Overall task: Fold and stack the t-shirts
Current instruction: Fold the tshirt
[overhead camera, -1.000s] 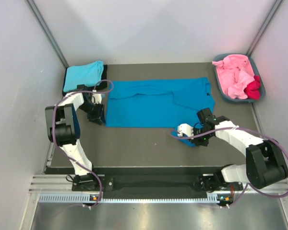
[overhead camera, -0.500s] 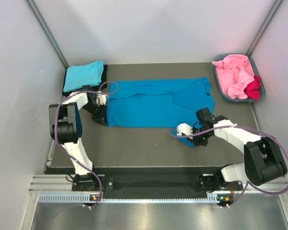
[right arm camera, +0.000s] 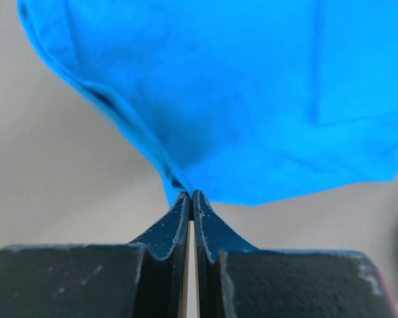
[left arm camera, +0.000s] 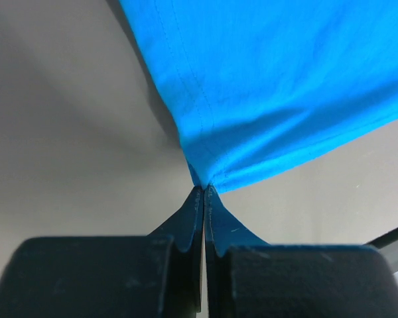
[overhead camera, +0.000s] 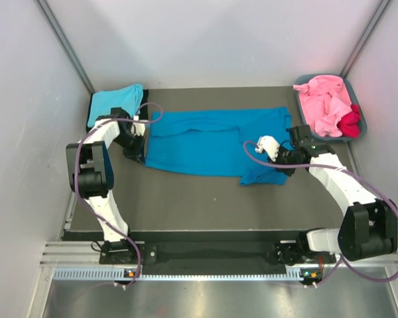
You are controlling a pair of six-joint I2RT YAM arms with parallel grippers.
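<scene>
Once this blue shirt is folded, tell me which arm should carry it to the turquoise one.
Left, probably. The left gripper, shut on the near-left corner of the blue shirt, sits just beside the turquoise shirt; the right gripper pinches the opposite end, over by the tub.

A robotics lab test cell. Plain white panel walls joined by bare aluminium struts box in a dark grey work mat. At 6 o'clock a slotted aluminium rail carries two small white-and-black arms, the left arm and the right arm, trailing loose purple cables. The only homely things are a blue t-shirt mid-mat, a folded turquoise shirt at 11 o'clock and a grey-blue tub at 2 o'clock.
</scene>
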